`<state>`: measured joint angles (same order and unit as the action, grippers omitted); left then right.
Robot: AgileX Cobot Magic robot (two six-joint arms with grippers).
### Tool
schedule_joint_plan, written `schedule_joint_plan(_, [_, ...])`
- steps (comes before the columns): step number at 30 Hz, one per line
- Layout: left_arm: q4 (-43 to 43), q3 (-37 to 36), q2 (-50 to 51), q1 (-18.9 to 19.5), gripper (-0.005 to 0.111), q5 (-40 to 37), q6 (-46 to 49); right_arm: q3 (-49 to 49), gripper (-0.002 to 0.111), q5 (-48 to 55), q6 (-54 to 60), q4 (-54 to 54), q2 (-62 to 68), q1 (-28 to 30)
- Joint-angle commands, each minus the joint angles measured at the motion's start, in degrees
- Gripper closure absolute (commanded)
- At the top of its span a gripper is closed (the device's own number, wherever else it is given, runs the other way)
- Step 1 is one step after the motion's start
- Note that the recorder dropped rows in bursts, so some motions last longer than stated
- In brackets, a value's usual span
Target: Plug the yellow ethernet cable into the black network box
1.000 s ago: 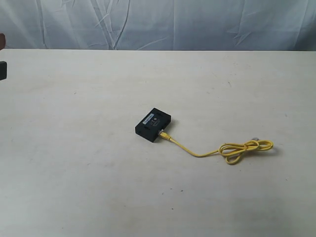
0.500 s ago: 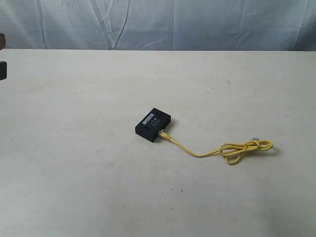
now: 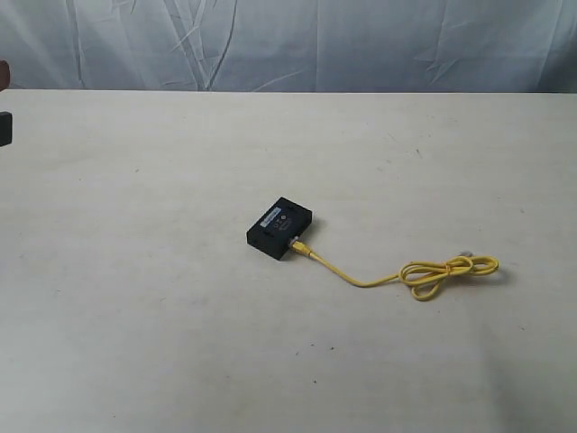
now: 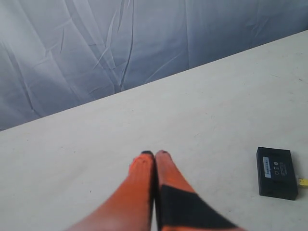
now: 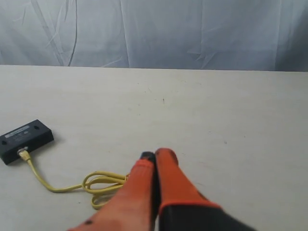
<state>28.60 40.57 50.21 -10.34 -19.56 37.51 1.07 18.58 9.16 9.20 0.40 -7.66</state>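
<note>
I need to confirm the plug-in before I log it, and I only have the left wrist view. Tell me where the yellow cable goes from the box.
Observer: In the exterior view the yellow ethernet cable leaves the port side of the black network box and runs rightward into a loose loop.
Operator: Report the plug end.
Observer: The right wrist view shows its plug against the box's side face. I cannot tell how deep it sits.
Operator: Give me the right gripper.
Observer: The right gripper is shut, holds nothing and is not touching the cable.
</note>
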Motion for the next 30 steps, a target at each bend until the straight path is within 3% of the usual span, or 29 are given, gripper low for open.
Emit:
schedule_joint_plan(1, [-0.19, -0.33, -0.22, -0.01, 0.107, 0.17, -0.16, -0.71, 0.108, 0.98, -5.3, -5.78, -0.4, 0.24])
schedule_joint_plan(5, [-0.19, -0.33, -0.22, -0.01, 0.107, 0.17, -0.16, -0.71, 0.108, 2.21, -12.3, -10.24, -0.4, 0.24])
schedule_joint_plan(30, [-0.19, -0.33, -0.22, -0.01, 0.107, -0.11, -0.16, -1.07, 0.108, 2.05, -12.17, -10.01, -0.4, 0.24])
